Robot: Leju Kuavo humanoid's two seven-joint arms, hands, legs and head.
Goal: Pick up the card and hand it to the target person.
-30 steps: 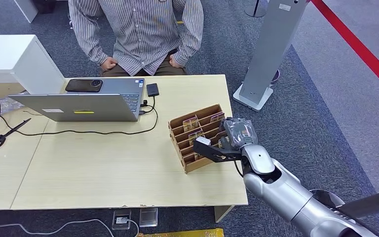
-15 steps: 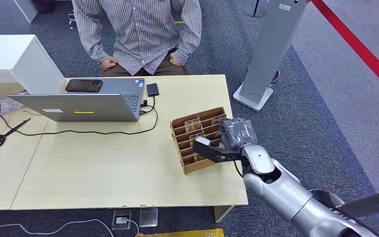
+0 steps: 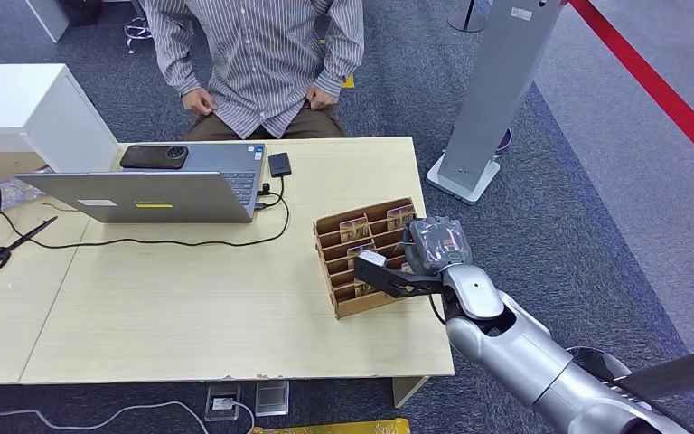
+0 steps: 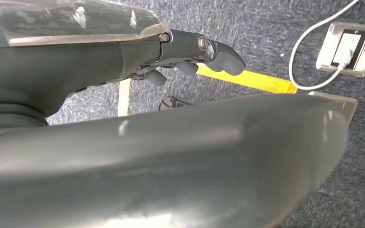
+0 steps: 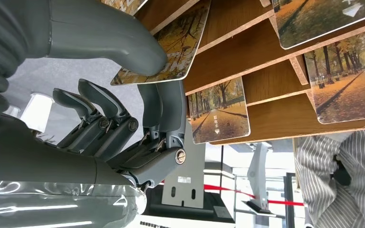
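The card (image 5: 171, 45) is sitting in a slot of the wooden card rack (image 3: 366, 256) at the table's (image 3: 190, 307) right end, pinched between the right hand's (image 3: 396, 268) thumb and finger. Its orientation is upright, with the printed face toward the right wrist camera. The right wrist view is revealing the autumn-tree print on it; the left hand (image 4: 190, 57) is hanging over carpet with fingers curled, holding nothing.

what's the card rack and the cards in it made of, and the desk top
Card rack: looks like thin unpainted fibreboard or plywood; the right wrist view shows raw brown cut edges. Cards: probably glossy plastic or coated card, with rounded corners and a printed autumn tree-lined path. Desk top: pale wood-grain finish, likely laminate over board; the core cannot be seen.
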